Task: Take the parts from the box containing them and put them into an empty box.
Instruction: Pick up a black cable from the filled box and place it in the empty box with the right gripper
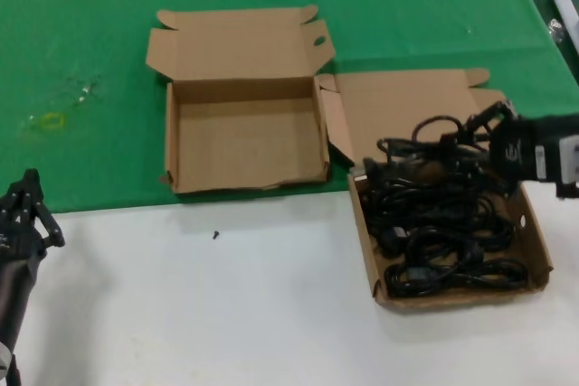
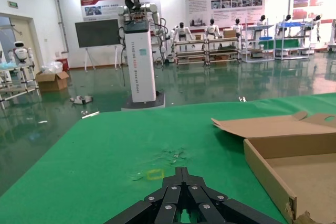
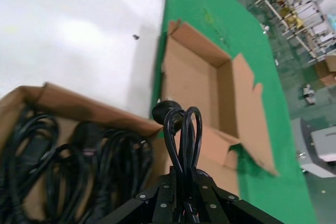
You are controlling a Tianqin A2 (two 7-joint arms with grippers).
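One cord (image 3: 181, 129) is up in the right gripper (image 1: 479, 128), pinched shut on a looped strand, with its moulded plug hanging beside the loop; in the head view it dangles over the back edge of the full box (image 1: 541, 250). The step in hand looks like the carry: a part is lifted clear and has yet to travel.

Taking the full box as the landmark, the empty box (image 1: 244, 183) sits to its left and a little farther from the robot, the two nearly touching at a side flap. The remaining cords (image 1: 448, 232) lie heaped inside the full box, tangled over one another. The left gripper (image 1: 25, 210) waits well to the left of both boxes, near the robot, its fingers (image 2: 181, 195) drawn together on nothing.

The next move probably calls for a sideways swing to the left, high enough for the trailing cord to clear the full box's wall and flap, then a release over the empty floor. A snag is possible, since the lifted strand still seems to trail toward the heap.

Both boxes are shallow brown corrugated card, stiff-walled, with hinged lids folded back flat, tuck tabs and a round hole. The cords are thin, black and rubbery, likely floppy and springy. The worktop (image 1: 226, 314) is white near the robot and covered in green cloth (image 1: 90, 33) beyond.
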